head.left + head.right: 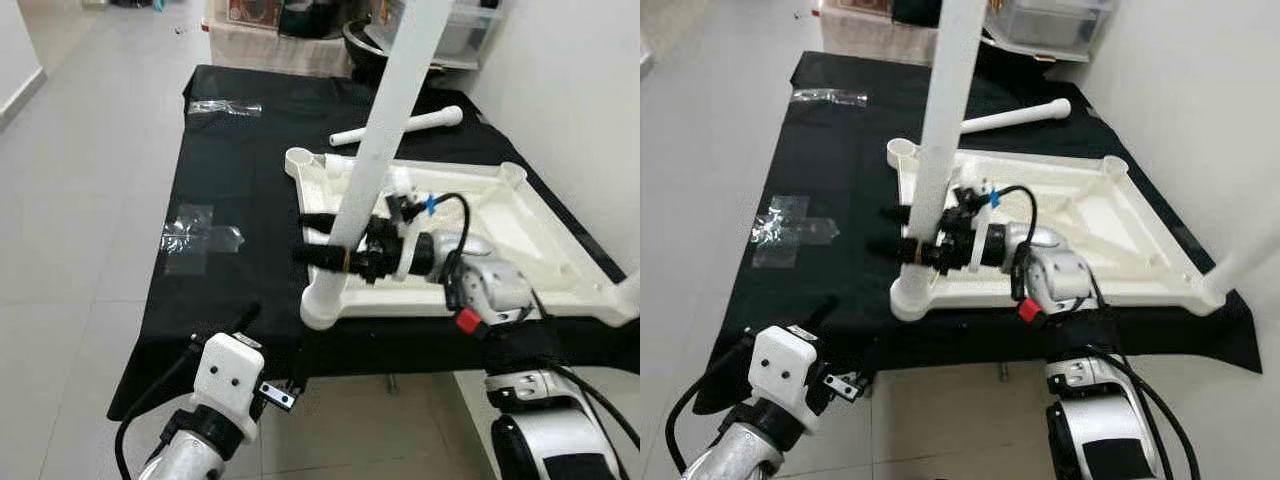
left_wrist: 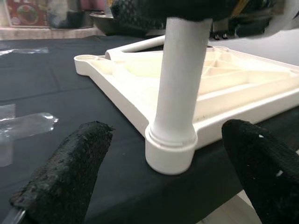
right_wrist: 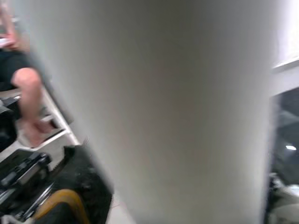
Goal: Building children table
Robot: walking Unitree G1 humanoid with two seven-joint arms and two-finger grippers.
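The white table top (image 1: 520, 235) lies upside down on a black cloth (image 1: 240, 180). A white leg (image 1: 385, 130) stands upright in its near-left corner socket (image 1: 322, 305). My right gripper (image 1: 318, 238) is shut on this leg just above the socket; the leg's white surface (image 3: 154, 107) looms close in the right wrist view. A second leg (image 1: 1245, 260) rises from the near-right corner. A loose leg (image 1: 400, 125) lies on the cloth behind the top. My left gripper (image 2: 163, 186) hangs low in front of the cloth's edge, open, its fingers (image 2: 65, 172) pointing towards the socket (image 2: 170, 151).
Clear tape (image 1: 200, 235) is stuck on the cloth to the left, with more tape (image 1: 225, 107) at the back left. Boxes and a dark bowl (image 1: 365, 45) stand behind the cloth. A white wall (image 1: 580, 90) runs along the right. A person's bare leg (image 3: 28, 102) is nearby.
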